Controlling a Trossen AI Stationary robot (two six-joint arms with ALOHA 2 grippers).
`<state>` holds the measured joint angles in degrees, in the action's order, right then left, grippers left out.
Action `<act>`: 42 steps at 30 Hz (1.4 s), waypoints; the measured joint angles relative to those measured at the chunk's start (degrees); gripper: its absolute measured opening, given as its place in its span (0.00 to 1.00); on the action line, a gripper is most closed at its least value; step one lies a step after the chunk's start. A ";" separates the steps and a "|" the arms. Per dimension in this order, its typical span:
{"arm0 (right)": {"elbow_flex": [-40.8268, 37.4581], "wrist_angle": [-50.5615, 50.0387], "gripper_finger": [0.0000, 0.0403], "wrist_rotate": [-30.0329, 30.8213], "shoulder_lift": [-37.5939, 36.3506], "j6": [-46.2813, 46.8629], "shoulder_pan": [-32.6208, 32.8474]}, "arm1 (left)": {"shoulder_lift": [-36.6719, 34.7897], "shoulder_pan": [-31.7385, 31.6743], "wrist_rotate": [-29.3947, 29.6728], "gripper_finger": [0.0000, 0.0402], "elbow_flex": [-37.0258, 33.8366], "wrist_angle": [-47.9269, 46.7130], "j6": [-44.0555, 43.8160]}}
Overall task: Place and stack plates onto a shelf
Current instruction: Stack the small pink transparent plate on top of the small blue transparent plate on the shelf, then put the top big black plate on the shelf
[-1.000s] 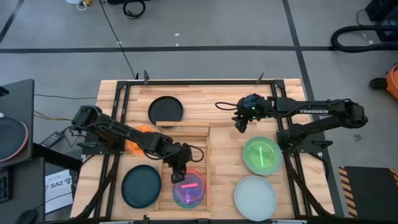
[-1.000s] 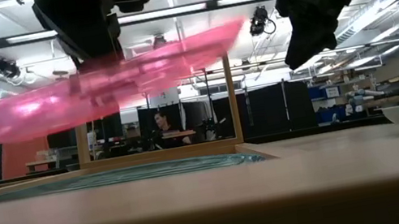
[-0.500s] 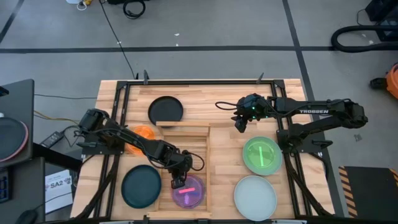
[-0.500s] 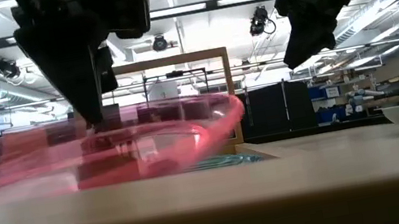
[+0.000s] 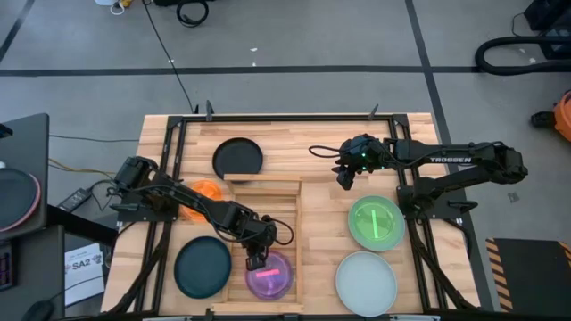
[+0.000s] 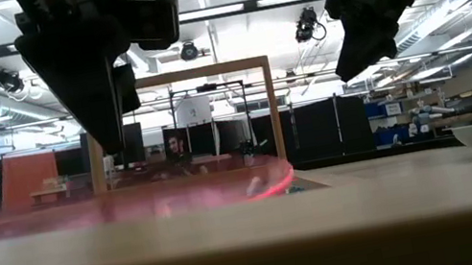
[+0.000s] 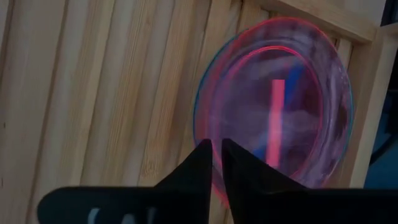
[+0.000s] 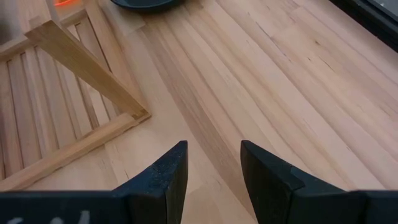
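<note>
The purple plate [image 5: 272,276] [image 7: 280,106] lies flat at the near end of the shelf [image 5: 268,203]. A blue rim [image 7: 198,118] shows under it. My left gripper [image 5: 256,253] [image 7: 215,144] hangs just above the plate's far-left rim, open by a narrow gap. In the low view its fingertips [image 6: 113,144] end above the plate [image 6: 132,205]. My right gripper [image 5: 343,182] [image 8: 213,162] hovers open over bare table, right of the shelf's far corner [image 8: 134,115].
A black plate [image 5: 238,159] lies beyond the shelf, with an orange one [image 5: 207,189] and a dark teal one [image 5: 202,267] to its left. On the right are a green plate on a mint one [image 5: 376,223] and a pale plate [image 5: 366,282].
My left gripper has sunk toward the shelf's near end with the purple plate, which it carried tilted above the shelf. The plate first came down with one edge still up at the fingers. It has since dropped flat, clear of the fingertips.
</note>
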<state>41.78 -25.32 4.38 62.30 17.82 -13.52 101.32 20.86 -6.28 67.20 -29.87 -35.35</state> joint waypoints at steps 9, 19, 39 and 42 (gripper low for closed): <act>0.00 -0.02 0.38 0.00 0.00 0.00 0.00 | -0.02 0.02 0.00 0.22 0.00 0.01 0.00; 0.00 -0.02 0.38 0.00 0.00 0.00 0.00 | -0.04 0.02 1.57 0.45 0.00 0.03 0.03; 0.00 -0.04 0.38 0.00 0.00 0.01 0.00 | -0.73 -1.92 -0.14 0.55 0.12 0.13 0.02; 0.00 -0.06 0.38 0.00 0.00 0.01 0.00 | -0.92 -3.49 -4.21 0.55 1.24 -0.35 -0.05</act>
<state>41.78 -25.39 4.38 62.30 17.83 -13.52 100.40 17.37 -10.50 68.44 -30.22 -35.40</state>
